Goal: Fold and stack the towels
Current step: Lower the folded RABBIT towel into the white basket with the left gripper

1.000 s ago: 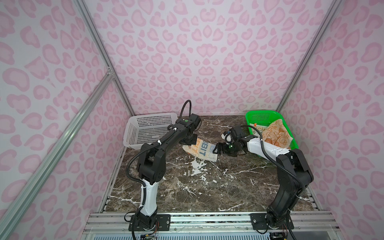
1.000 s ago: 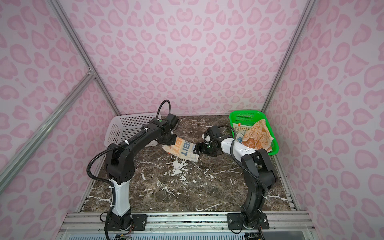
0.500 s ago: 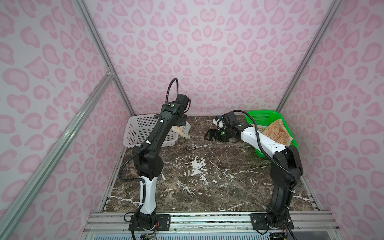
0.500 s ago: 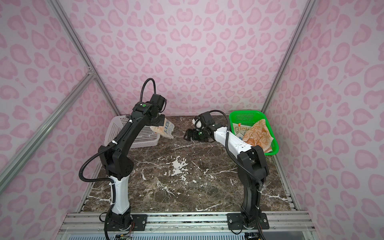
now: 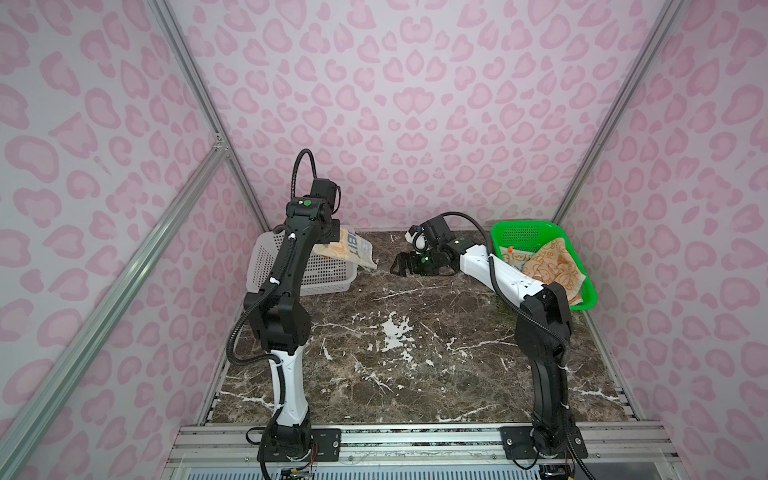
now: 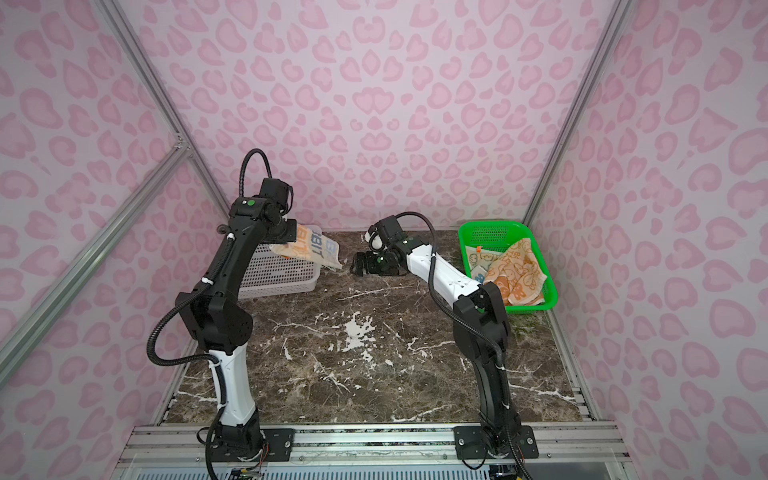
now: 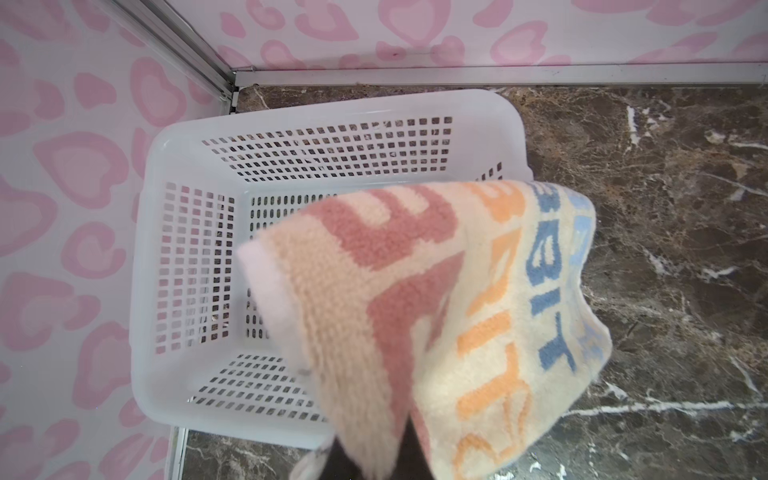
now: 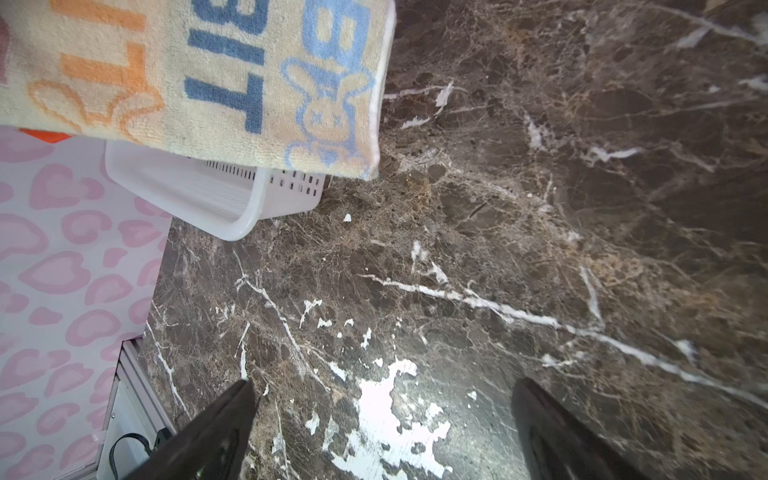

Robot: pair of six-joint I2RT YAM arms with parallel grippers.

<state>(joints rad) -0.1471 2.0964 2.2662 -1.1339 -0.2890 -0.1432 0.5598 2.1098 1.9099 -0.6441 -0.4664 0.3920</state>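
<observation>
Currently, the left end effector (image 6: 288, 237) is raised above the white basket (image 5: 266, 266) at the back left of the surface (image 5: 395, 374). Its jaws are closed on one edge of the cream towel (image 5: 353, 251). The jaws themselves are mostly hidden by the cloth in the left wrist view, where the cream towel (image 7: 457, 324) hangs folded over, with pink, orange and blue letters facing the camera. The towel is clear of the surface. Part of it hangs over the basket interior and part extends past the basket rim (image 7: 332, 112) toward the middle of the surface.

The right end effector (image 5: 401, 266) is raised over the surface near the back centre, pointing toward the hanging towel and apart from it. Its jaws stand wide apart and hold nothing. In the right wrist view, both fingers (image 8: 216, 432) frame bare marble.

The green basket (image 5: 523, 226) stands at the back right. It contains the orange towel (image 5: 552, 270), crumpled, lying partly over a pale towel (image 6: 478, 262).
</observation>
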